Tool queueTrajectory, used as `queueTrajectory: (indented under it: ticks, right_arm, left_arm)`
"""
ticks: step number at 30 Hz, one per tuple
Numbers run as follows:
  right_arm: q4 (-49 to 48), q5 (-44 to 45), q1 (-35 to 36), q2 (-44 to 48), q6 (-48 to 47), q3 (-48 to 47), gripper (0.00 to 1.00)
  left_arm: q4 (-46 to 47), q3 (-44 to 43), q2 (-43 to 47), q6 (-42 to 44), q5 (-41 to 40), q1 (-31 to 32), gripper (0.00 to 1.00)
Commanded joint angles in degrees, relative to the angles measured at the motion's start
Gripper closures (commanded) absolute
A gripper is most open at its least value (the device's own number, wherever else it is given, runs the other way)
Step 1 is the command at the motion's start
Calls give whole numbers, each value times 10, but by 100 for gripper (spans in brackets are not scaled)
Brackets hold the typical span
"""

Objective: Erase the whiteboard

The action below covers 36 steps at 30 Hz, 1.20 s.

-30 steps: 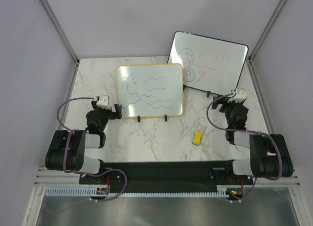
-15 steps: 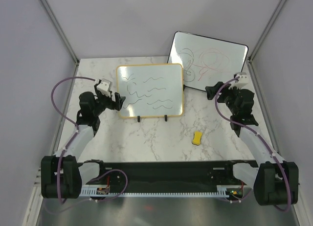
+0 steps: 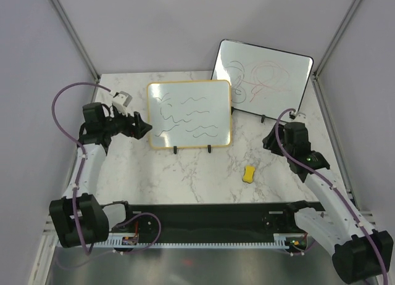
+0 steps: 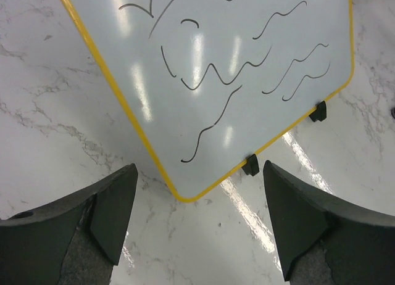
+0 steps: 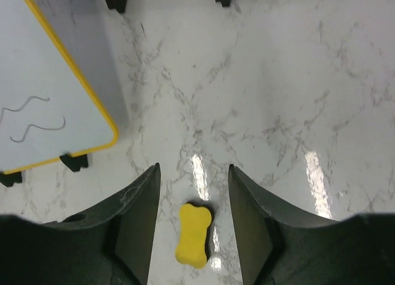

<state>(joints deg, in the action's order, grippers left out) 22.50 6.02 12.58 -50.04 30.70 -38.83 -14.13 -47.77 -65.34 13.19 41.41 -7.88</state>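
Marble-patterned table top (image 3: 185, 192) between pale walls, seen from above and from both wrists. We find the whiteboard (image 3: 189, 114), tan-framed with rounded corners, propped on small black feet near the middle of the table; its face carries black wavy lines. Behind it and to its right stands a larger black-framed whiteboard (image 3: 262, 75) marked with red and black scribbles.

We see the left gripper (image 3: 143, 128) just beside the tan frame's left edge, with no contact that we can make out. In the left wrist view its fingers (image 4: 111, 205) are spread wide with nothing between them, and the board's lower corner shows beyond the tips.

We see the right gripper (image 3: 268, 142) above the marble, to the right of the tan board and apart from it. A yellow bone-shaped sponge (image 3: 249, 174) lies flat on the table near this gripper, in front of the board's right corner. In the right wrist view the fingers (image 5: 139, 205) stand a narrower gap apart and grip nothing; the sponge appears on the table under that gap.
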Motion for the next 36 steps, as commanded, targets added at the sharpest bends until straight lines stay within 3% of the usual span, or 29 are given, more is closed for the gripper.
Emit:
queueTrajectory:
  ticks: [1,4,12,14,22,36]
  right_arm:
    - [92,34,36,-15,52,14,44]
    - [110,58,81,-30,74,11,41]
    - [110,99,193,-109,135,9,36]
    - [108,104,210,-141,140,2,36]
    - [78,99,225,-199,155,9,38]
    - [70,103,239,-211,169,31,43]
  left_arm:
    - [-33,-54,-63,0,122,-49,11]
    - [-33,-91,-120,0,122,-79,11]
    - [-33,-146,-253,0,122,-79,11]
    - [-17,-154,-265,10,234,-80,10]
    - [2,-152,-298,9,244,-79,13]
    - [2,-143,-291,8,246,-65,13]
